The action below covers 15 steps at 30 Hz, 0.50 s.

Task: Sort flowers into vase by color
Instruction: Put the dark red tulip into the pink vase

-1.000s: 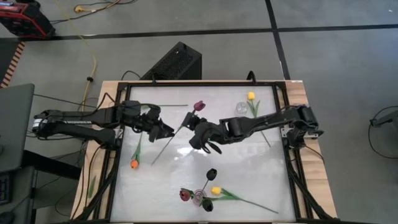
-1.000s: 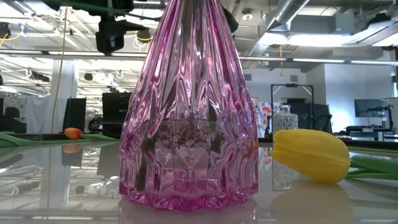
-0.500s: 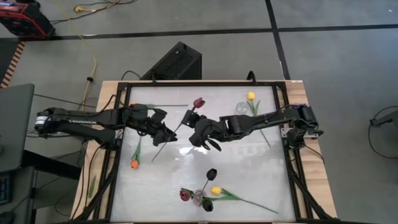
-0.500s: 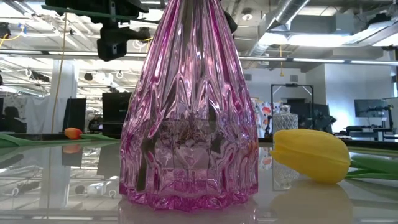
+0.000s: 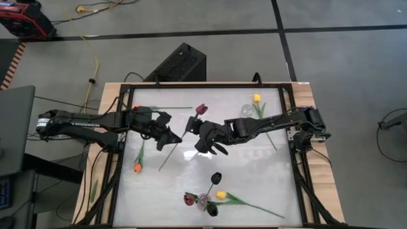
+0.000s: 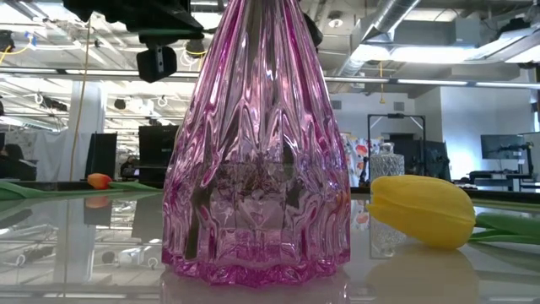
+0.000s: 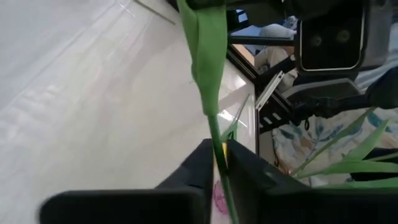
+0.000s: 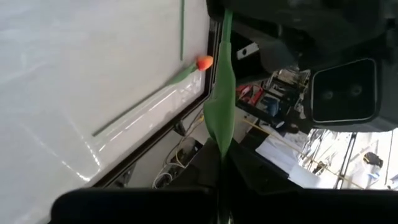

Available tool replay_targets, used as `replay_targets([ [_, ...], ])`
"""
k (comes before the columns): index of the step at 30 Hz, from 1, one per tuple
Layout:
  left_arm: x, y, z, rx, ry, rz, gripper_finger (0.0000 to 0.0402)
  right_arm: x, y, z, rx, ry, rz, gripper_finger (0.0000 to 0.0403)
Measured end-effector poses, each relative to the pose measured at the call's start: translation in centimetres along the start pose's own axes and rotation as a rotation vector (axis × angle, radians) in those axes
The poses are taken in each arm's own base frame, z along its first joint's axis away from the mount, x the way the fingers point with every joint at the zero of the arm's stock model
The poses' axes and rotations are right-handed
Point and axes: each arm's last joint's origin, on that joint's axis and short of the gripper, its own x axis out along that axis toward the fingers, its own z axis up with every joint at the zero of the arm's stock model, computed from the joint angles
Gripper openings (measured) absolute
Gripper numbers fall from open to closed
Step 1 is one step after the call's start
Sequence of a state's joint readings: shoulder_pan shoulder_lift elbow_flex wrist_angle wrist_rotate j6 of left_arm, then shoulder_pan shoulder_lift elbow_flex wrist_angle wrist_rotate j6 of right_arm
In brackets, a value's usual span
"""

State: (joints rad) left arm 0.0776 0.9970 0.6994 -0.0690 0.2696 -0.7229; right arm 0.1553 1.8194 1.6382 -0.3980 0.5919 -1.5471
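Dark red tulip (image 5: 201, 109) shifted slightly since earlier; left gripper (image 5: 176, 137) and right gripper (image 5: 196, 131) both clench its stem, apparently a handover, well away from pink vase (image 5: 202, 202).

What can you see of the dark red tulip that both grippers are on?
The dark red tulip has a small maroon head, a thin green stem and a long green leaf, plastic-looking. It hangs above the white table, slanting toward the left arm. The left gripper and right gripper are both shut on its stem.
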Motion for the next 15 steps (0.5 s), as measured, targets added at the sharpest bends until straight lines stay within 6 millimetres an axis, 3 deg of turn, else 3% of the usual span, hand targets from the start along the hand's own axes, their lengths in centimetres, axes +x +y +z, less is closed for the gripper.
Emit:
replay_targets([
  [7,0.00,-0.03,0.02,0.017,-0.004,0.000,0.0002,-0.06,-0.20,0.06,0.042,-0.019,-0.017,0.0058],
  [15,-0.08,-0.02,0.29,0.037,-0.060,0.035,0.0000,-0.49,-0.01,0.73,0.211,-0.037,-0.001,0.0146],
])
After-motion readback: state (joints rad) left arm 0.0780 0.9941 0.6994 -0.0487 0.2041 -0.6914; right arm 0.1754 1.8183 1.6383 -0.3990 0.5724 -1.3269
